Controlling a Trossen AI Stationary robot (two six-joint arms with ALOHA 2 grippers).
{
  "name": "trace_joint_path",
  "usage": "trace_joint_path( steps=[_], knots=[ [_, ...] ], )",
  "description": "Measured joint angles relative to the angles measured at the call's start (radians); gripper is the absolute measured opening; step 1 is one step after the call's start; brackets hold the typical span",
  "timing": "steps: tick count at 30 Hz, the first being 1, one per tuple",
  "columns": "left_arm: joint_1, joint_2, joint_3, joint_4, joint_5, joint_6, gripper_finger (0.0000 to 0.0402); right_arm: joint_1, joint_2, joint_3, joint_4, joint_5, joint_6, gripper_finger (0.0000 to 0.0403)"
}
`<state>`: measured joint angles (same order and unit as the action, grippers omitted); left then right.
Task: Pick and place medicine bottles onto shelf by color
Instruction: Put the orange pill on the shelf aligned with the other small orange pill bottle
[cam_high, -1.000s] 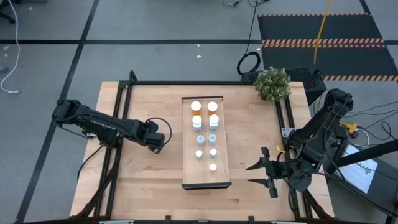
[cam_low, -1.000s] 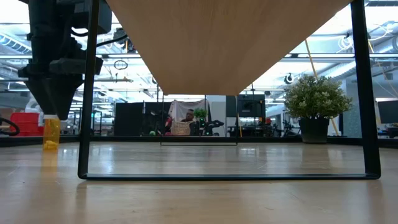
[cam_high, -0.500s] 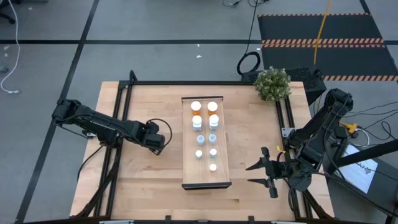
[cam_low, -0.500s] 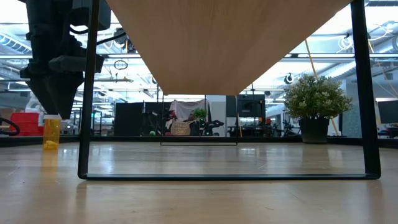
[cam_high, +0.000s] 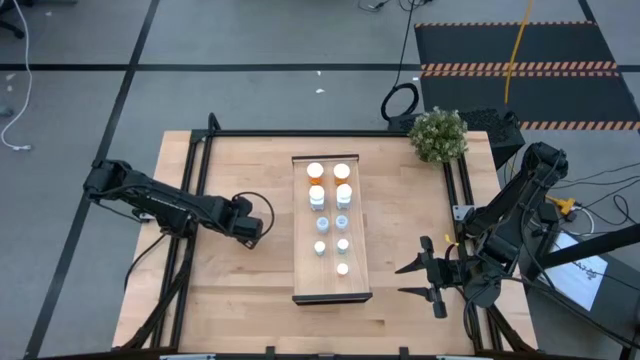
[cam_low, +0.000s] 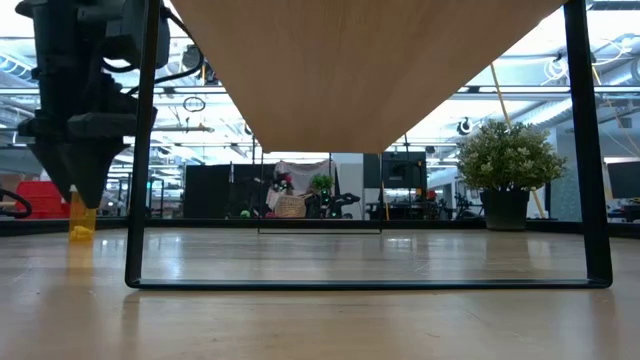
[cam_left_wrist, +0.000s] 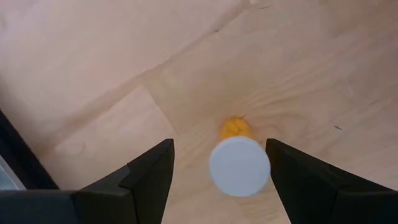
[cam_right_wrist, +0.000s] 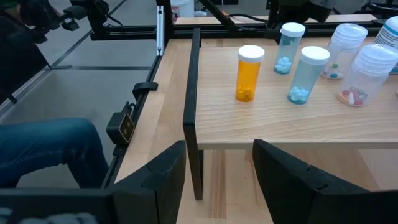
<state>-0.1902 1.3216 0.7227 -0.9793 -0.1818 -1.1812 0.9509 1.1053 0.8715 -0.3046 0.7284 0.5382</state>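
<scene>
Left gripper (cam_left_wrist: 217, 171) hangs at centre-left of the wooden desk (cam_high: 240, 290), fingers apart around an orange white-capped medicine bottle (cam_left_wrist: 239, 163); right gripper (cam_high: 425, 278), fingers apart, waits lower right beside the long light-wood shelf (cam_high: 303, 270).

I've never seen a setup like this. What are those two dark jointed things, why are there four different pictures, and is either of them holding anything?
They are two robot arms at a wooden table, each ending in a two-finger gripper. One picture looks straight down from above. One sits at table height, looking under the raised shelf. The other two come from cameras on the arms' wrists.

From above, the shelf is the long light-wood tray in the middle, carrying small medicine bottles with white caps: orange ones at the far end, bluish and whitish ones nearer.

The left gripper hangs open over one orange bottle standing on the table beside the shelf; its fingers stand either side of the cap, not touching it. The right gripper waits at the table's right edge, open and empty. A potted plant stands in the far corner.
</scene>
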Motion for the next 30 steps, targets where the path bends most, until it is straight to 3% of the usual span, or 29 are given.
trace_joint_path(
  steps=[11, 30],
  knots=[
    [0.000, 0.000, 0.003, 0.005, 0.005, 0.037, 0.0248, 0.000, 0.000, 0.000, 0.000, 0.001, -0.001, 0.0183],
    [-0.001, 0.000, 0.005, 0.020, 0.022, 0.063, 0.0119, 0.000, 0.000, 0.000, 0.000, 0.003, -0.001, 0.0183]
  ],
)
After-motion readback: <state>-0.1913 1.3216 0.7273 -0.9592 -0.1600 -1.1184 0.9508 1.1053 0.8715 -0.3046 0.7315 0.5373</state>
